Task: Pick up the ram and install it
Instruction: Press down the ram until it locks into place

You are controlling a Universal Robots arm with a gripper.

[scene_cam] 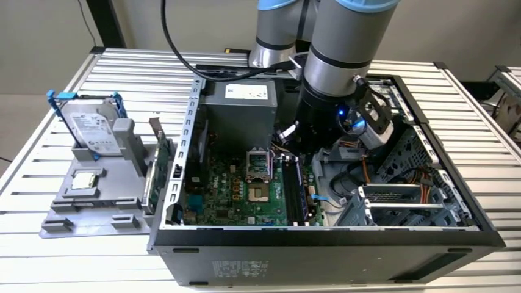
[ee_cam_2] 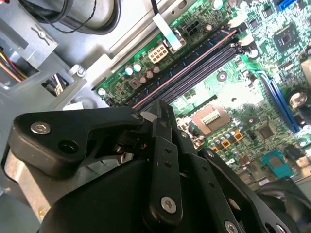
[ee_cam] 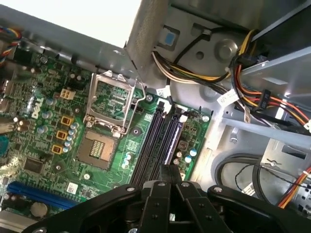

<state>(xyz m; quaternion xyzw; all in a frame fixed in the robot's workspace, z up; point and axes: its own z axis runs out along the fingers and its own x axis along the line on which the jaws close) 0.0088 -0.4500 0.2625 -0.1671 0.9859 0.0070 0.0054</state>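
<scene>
Broadly, a slatted metal table [scene_cam: 65, 256] carries an open computer case [scene_cam: 326, 244]. The robot arm [scene_cam: 342, 55] reaches down into the case over the green motherboard [scene_cam: 236, 195]. On the exterior view's left, a grey tray [scene_cam: 82, 213] just beside the case holds a silver hard drive [scene_cam: 88, 128]. In both wrist views the gripper [ee_cam: 171, 170] hovers just above one end of the black memory slots [ee_cam: 158, 141], its fingers [ee_cam_2: 163, 114] drawn together with nothing visible between them. The ram [scene_cam: 163, 160] stands edge-on in one of the memory slots, close to the gripper. A small square chip [scene_cam: 84, 181] lies on the tray.
</scene>
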